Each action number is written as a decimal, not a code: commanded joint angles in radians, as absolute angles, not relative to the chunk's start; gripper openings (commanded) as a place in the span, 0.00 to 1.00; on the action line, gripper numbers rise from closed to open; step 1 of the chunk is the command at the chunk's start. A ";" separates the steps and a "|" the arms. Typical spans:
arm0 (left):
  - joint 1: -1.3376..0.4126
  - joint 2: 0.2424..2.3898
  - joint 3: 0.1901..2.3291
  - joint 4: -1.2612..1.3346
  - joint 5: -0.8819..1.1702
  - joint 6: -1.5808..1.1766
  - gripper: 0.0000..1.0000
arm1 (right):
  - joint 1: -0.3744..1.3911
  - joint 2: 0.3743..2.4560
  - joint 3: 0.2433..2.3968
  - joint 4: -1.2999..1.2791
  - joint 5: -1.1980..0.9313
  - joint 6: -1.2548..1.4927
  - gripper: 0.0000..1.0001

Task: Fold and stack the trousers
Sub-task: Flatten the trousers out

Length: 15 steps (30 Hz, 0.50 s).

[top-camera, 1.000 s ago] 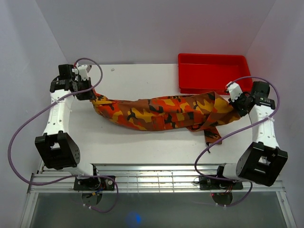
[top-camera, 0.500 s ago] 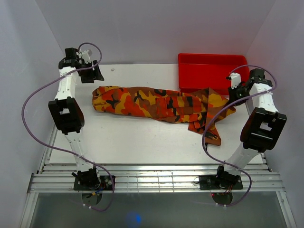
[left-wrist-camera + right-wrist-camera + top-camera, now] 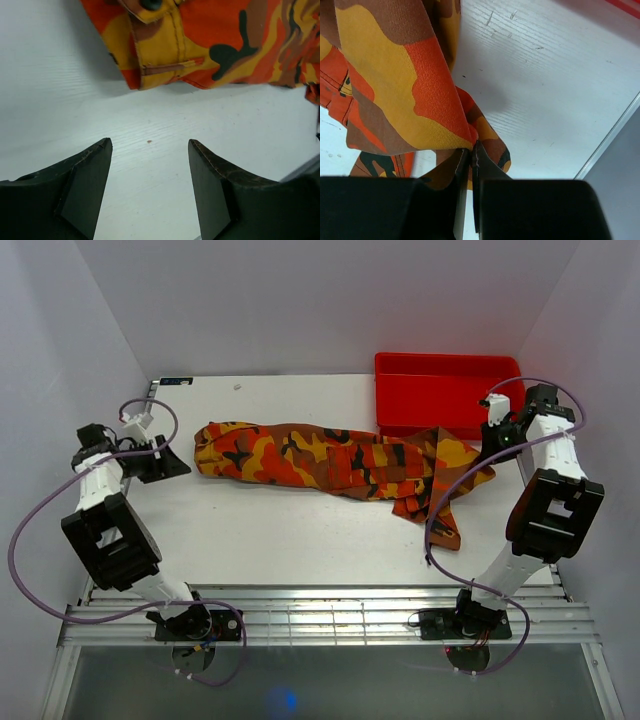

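Trousers (image 3: 335, 465) lie stretched out on the table (image 3: 290, 540), long axis left-right, sagging slightly toward the near edge on the right; waist end points at the left arm, leg end at the right arm, with its far corner just in front of the red tray (image 3: 445, 390). Left gripper (image 3: 163, 462) sits near the waist end but clear of it, jaws spread, nothing in them. Right gripper (image 3: 497, 443) is at the leg end, clenched on a fold of the trousers, and the cloth tents up toward the tips. Left wrist view adds what the top view can't resolve: a button (image 3: 150, 4) and belt loop (image 3: 172, 67) on the waistband, with bare table between fingers and cloth. Right wrist view shows the fold pinched between the closed tips; in the top view that contact is too small to make out
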State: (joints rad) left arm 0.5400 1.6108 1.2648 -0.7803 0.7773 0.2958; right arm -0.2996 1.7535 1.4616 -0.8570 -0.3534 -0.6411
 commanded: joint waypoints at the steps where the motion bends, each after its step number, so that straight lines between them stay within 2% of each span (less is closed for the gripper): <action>1: 0.502 1.604 1.143 -0.639 0.995 0.393 0.73 | -0.298 1.716 1.543 -0.893 -0.348 -0.620 0.08; 7: 0.494 1.683 1.036 -0.326 1.104 0.243 0.77 | -0.299 1.733 1.585 -1.041 -0.408 -0.663 0.08; 15: 0.411 1.743 0.963 -0.069 1.026 0.199 0.78 | -0.291 1.710 1.467 -1.092 -0.462 -0.678 0.08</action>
